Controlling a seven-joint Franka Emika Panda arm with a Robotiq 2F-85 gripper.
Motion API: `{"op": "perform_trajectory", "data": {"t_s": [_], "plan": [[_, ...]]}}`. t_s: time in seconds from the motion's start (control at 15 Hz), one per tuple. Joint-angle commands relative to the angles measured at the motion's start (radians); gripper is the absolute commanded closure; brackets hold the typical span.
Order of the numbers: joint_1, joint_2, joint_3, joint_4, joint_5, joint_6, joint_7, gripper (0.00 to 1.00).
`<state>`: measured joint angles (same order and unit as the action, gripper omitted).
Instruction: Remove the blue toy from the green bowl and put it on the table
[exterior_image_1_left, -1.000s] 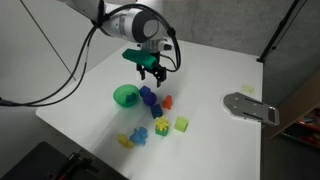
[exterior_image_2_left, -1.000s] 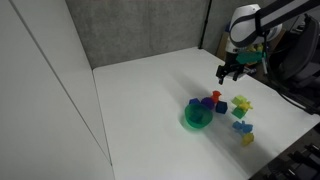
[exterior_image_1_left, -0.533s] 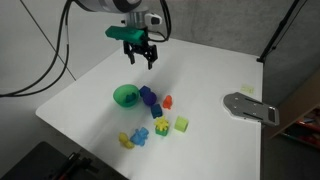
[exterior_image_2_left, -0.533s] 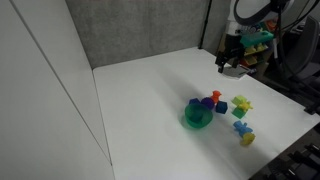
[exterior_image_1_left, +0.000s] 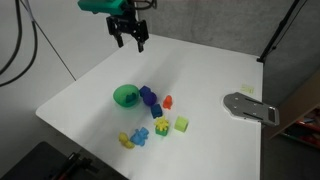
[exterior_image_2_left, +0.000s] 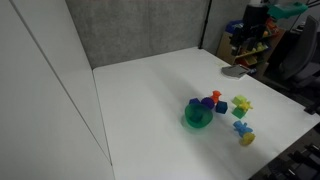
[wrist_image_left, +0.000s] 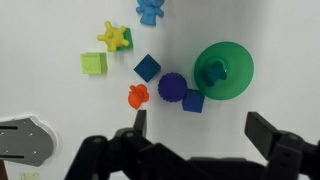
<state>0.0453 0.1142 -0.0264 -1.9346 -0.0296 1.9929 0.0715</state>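
The green bowl stands on the white table; it also shows in an exterior view and the wrist view. Only a green shape shows inside it. The light-blue toy lies on the table away from the bowl, among yellow toys; it also shows in an exterior view and at the top of the wrist view. My gripper hangs high above the table's far side, open and empty.
Dark-blue blocks and a red toy lie beside the bowl. A lime cube and yellow toys lie nearer the front edge. A grey metal plate sits at the table's side edge.
My gripper has risen and moved away from the toys toward the table's far side, still open and empty. The toys and the bowl have not moved.
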Motion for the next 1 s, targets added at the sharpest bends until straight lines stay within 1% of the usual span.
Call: {"op": "perform_trajectory", "data": {"t_s": [0.0,0.2,0.47,0.73,0.8,0.93], "plan": [[-0.021,-0.143,0.009,-0.081,0.029,-0.081,-0.024,0.0],[-0.025,-0.23,0.007,-0.102,0.027,-0.174,-0.016,0.0],[-0.029,-0.316,0.004,-0.101,0.023,-0.288,-0.043,0.0],[-0.03,-0.36,0.003,-0.105,0.022,-0.328,-0.052,0.0],[-0.029,-0.329,0.011,-0.084,0.015,-0.315,-0.023,0.0],[-0.029,-0.333,0.011,-0.084,0.015,-0.316,-0.024,0.0]]}}
